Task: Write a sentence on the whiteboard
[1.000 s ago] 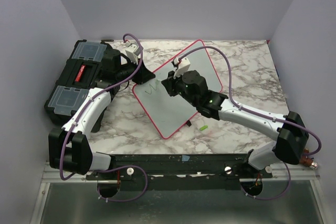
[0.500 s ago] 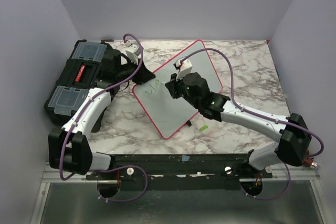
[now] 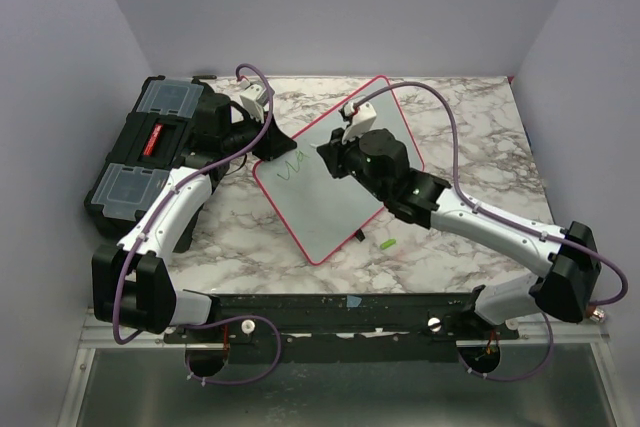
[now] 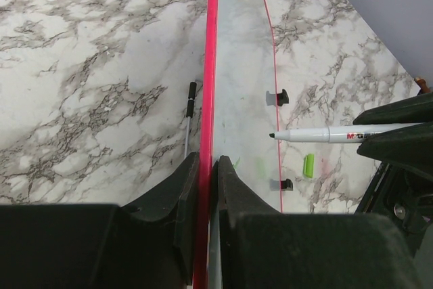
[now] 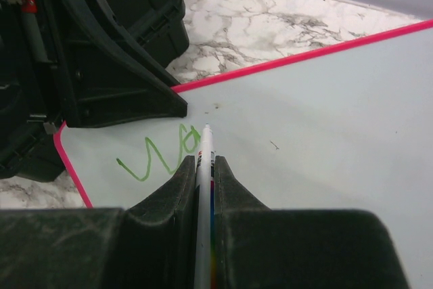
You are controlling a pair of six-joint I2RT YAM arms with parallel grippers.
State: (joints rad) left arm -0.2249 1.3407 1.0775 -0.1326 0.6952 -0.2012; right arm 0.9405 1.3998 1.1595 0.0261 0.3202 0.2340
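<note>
The whiteboard (image 3: 335, 209) with its red-pink rim lies slanted on the marble table. My left gripper (image 3: 272, 147) is shut on its rim at the far left corner, and the left wrist view (image 4: 206, 164) shows the jaws pinching the red edge (image 4: 212, 65). My right gripper (image 3: 333, 155) is shut on a white marker (image 5: 206, 145), held over the board's left part. The marker tip sits at the end of green lettering reading about "Wa" (image 5: 157, 156), the only part of the sentence showing. The lettering also shows in the top view (image 3: 290, 169). The marker shows in the left wrist view (image 4: 325, 133).
A black toolbox (image 3: 150, 152) with clear lid compartments stands at the left, close behind my left gripper. A green marker cap (image 3: 387, 243) lies on the table off the board's near edge. A thin black-tipped rod (image 4: 190, 103) lies beside the board's rim. Grey walls enclose the table.
My right gripper has shifted a little to the right along the board with the marker. The green lettering has grown from a few strokes to about "Wa". The left gripper has not moved.
</note>
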